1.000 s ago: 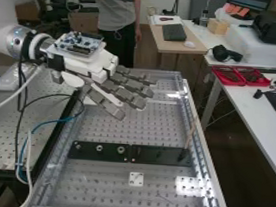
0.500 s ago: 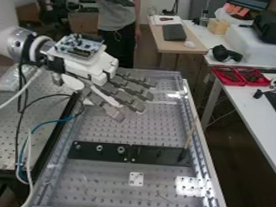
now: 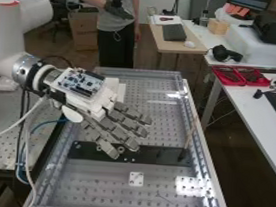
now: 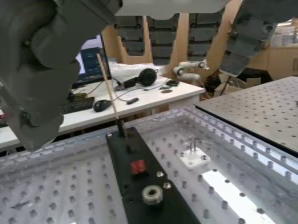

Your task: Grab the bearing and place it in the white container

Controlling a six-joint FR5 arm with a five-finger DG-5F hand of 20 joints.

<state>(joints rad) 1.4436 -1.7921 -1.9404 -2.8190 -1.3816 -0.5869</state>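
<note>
In the high view the hand [image 3: 122, 126] is over the bench's left half, palm down, fingers straight and spread, their tips above the black strip [image 3: 161, 155]. A round metal bearing [image 3: 121, 149] sits on that strip close by the fingertips. The hand's fingers [image 4: 164, 40] hang straight in the wrist view, nothing between them. There the bearing [image 4: 152, 195] lies on the black strip [image 4: 126, 150], apart from the fingers. A white box-like thing [image 3: 120, 92] is partly hidden behind the hand in the high view; whether it is the white container I cannot tell.
A thin wooden stick [image 4: 106, 80] stands upright at one end of the strip, with a red block [image 4: 138, 166] between it and the bearing. Beside the strip lies a small white plate [image 4: 194, 157] with pins. Raised clear rails [image 3: 203, 150] edge the perforated bench.
The arm has carried the hand down the high view and slightly right, from the bench's far part to above the black strip. Its fingers remain straight.
</note>
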